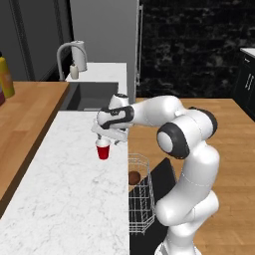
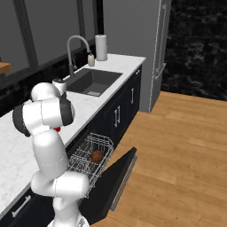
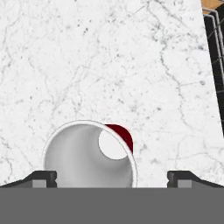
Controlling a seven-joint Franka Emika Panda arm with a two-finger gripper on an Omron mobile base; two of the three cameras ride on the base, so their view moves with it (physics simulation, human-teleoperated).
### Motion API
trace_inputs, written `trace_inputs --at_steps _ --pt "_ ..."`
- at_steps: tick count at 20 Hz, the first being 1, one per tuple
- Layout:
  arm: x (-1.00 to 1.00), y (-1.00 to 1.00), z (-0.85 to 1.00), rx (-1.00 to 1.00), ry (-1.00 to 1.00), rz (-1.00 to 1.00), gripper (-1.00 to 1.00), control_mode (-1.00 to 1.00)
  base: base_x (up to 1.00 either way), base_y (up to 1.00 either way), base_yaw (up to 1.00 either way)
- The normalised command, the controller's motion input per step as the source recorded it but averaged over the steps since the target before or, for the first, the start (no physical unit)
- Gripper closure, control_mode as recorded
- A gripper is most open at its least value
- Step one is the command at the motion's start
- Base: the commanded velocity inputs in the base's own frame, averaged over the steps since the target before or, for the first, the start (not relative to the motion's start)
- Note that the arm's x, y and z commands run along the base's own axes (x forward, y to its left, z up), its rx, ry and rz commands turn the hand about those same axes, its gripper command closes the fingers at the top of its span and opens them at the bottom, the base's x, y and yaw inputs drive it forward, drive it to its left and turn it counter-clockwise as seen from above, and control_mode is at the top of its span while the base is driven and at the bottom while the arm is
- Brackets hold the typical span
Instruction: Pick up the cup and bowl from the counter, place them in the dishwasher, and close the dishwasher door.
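The red cup (image 1: 103,150) stands upright on the white marble counter (image 1: 64,199), close to its right edge. My gripper (image 1: 106,139) hangs right above it, open. In the hand view I look down into the cup's white inside (image 3: 89,155); its rim lies against the left fingertip (image 3: 43,177), with a wide gap to the right one. A sliver of the cup (image 2: 57,130) peeks from behind the arm. The dark brown bowl (image 1: 134,178) (image 2: 96,156) sits in the pulled-out white wire rack (image 1: 142,201) (image 2: 86,162) of the dishwasher. The black dishwasher door (image 1: 165,174) (image 2: 116,177) hangs open and down.
A dark sink (image 1: 89,97) (image 2: 93,82) with a grey faucet (image 1: 67,51) (image 2: 76,43) and a soap bottle (image 1: 74,71) lies further along the counter. A paper towel roll (image 2: 101,47) stands behind it. The wooden top (image 1: 25,114) with a yellow bottle (image 1: 6,77) lies left.
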Motion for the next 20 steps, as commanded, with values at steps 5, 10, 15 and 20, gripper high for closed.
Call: trace_inputs --at_steps 5,10,15,20 --pt "0.01 -0.03 -0.01 0.00 0.00 0.00 -1.00 -1.00 0.00 0.00 0.00" --pt "0.00 0.07 -0.16 0.00 0.00 0.00 -1.00 -1.00 0.00 0.00 0.00" --pt "0.00 0.00 -0.33 0.00 0.05 0.00 1.00 -1.00 0.00 0.00 0.00" --pt "0.00 0.00 -0.36 0.00 0.14 0.00 1.00 -1.00 0.00 0.00 0.00"
